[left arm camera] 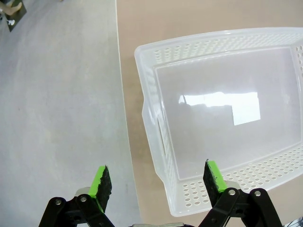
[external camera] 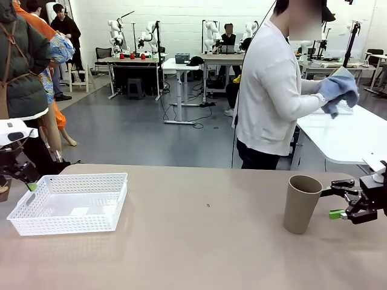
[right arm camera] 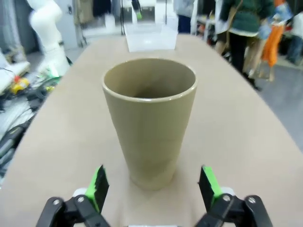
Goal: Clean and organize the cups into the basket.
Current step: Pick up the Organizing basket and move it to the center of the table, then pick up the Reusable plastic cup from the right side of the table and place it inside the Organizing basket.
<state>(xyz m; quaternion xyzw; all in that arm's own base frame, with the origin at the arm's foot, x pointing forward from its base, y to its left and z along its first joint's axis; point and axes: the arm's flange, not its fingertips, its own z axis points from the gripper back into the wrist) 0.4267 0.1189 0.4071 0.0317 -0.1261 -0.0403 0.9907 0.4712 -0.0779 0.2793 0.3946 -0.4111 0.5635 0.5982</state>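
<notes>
The tan table (external camera: 181, 248) runs across the whole near side of the front view. Behind its far edge stands a person (external camera: 272, 90) in a white top, turned sideways and holding a blue-grey cloth (external camera: 340, 90) up at chest height. The white lattice-sided basket (external camera: 72, 220) sits on the robot's left part of the table, close to the left edge, with nothing in it. From the left wrist its pale floor and perforated rim (left arm camera: 213, 40) lie directly below the camera. One tan-brown cup (external camera: 301, 204) stands upright, mouth up, on the robot's right part of the table, well apart from the basket. In the right wrist view the cup (right arm camera: 149, 118) rises straight ahead, with the basket (right arm camera: 150, 38) far beyond it. The right gripper (external camera: 338, 199) is level with the cup and just beside it, and its green pads (right arm camera: 208, 184) are spread wide, with the cup ahead of them, not yet between them. The left gripper (external camera: 27, 180) hangs at the basket's short end, its fingers (left arm camera: 102, 182) likewise wide apart and holding nothing, one pad over the grey floor and the other over the basket's corner.
</notes>
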